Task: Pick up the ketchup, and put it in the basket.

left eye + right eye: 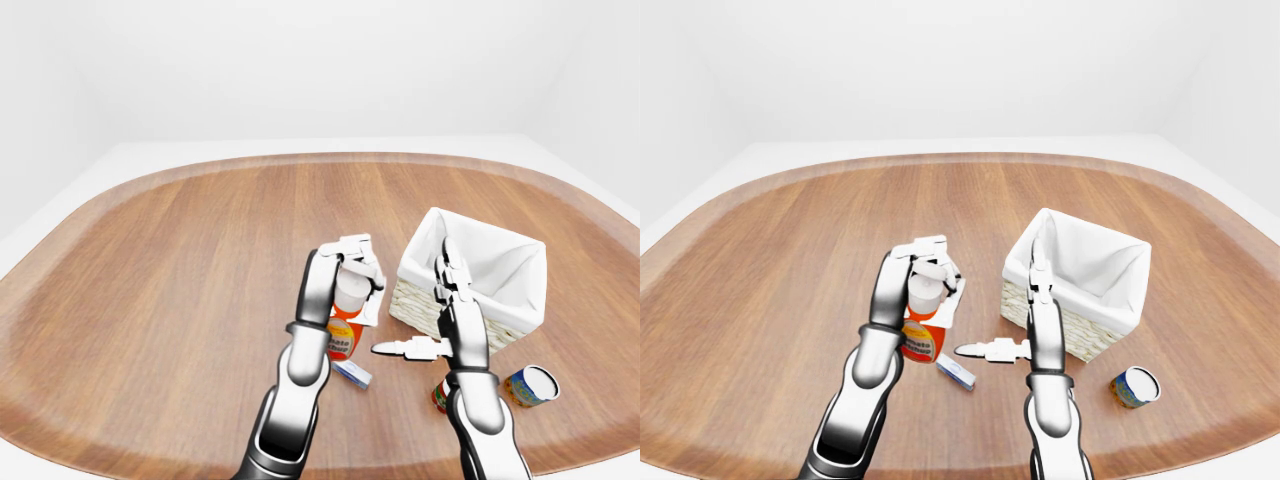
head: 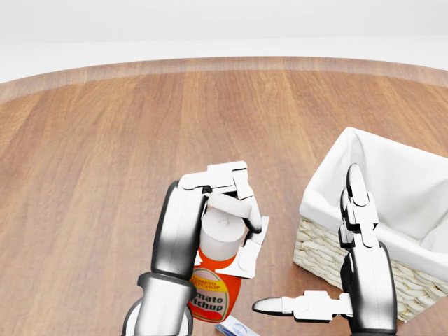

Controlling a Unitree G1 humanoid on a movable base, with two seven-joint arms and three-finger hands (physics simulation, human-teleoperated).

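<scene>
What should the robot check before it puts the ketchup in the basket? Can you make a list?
1. Left hand closed round the ketchup: ok.
2. Ketchup lifted off the table: ok, as far as the views show.
3. Ketchup over the basket: not ok, it is to its left in the head view.
4. Basket empty inside: ok, only white lining shows.
5. Right hand out of the way: not ok, open beside the basket's near wall.

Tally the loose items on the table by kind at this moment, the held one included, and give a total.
Ketchup bottle, held in the left hand: 1
Basket: 1
Cans: 2, one blue and yellow, one red mostly hidden behind the right hand's arm
Small blue and white box: 1
Total: 5
</scene>
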